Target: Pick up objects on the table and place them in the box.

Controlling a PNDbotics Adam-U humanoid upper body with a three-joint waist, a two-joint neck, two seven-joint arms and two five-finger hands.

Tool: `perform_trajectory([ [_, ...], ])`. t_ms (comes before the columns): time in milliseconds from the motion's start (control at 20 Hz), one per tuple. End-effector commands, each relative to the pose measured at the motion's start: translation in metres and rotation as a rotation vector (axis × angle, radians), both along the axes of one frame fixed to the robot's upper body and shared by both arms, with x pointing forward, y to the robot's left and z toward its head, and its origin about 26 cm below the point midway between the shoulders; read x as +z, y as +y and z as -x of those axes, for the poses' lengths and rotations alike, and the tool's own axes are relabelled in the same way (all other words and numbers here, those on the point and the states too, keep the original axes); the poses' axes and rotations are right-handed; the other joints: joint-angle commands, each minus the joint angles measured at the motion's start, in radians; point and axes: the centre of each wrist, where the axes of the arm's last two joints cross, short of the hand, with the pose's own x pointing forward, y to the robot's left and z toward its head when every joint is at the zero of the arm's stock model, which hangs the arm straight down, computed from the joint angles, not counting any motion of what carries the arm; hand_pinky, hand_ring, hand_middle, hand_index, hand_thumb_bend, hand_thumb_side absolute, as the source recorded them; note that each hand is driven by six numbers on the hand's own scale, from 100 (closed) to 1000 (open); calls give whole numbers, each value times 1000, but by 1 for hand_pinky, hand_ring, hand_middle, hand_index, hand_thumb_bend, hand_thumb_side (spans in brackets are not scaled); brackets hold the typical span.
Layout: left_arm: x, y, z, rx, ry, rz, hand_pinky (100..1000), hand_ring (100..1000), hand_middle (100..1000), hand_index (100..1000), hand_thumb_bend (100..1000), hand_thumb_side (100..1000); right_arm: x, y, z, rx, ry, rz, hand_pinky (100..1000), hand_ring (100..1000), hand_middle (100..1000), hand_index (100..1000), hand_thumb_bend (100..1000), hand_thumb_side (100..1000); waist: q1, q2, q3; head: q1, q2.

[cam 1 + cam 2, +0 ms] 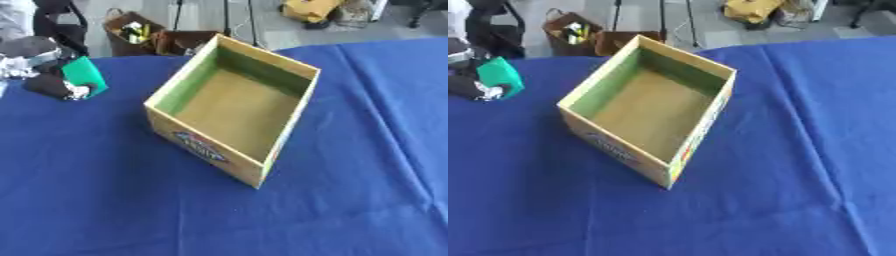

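One hand in view — the left hand [52, 85], far left, fingers curled round a green object [86, 74], well apart from the open box [234, 107] on the blue tablecloth [105, 200].

Bright, even light falls across both views, with no glare. The whole scene is soft and slightly blurred. Inside the open yellow cardboard box [234, 107], the near wall casts a faint shadow across its floor. The blue tablecloth [105, 200] shows gentle shaded creases.
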Motion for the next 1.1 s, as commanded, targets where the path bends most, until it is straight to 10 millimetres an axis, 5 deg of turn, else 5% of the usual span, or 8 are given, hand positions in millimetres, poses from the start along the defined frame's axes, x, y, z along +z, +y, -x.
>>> perform_trajectory([
  [50,25,-17,7,-64,-92,8,534,471,381,525,100,597,8,1,5,7,-19,10,775,792,688,678,100,979,-5,-45,3,-21,42],
  [450,31,-84,13,-256,-132,32,523,463,373,510,100,591,9,7,3,46,4,14,775,793,691,680,100,976,-5,-90,8,-37,92],
  [850,18,-153,17,-406,-94,68,521,459,369,503,100,594,11,16,1,95,1,16,775,792,692,680,100,975,0,-107,-12,-19,88],
  [1100,-3,-173,10,-415,-47,100,514,455,365,501,100,596,13,19,1,117,-7,21,775,792,692,680,100,974,5,-103,-25,-13,75],
])
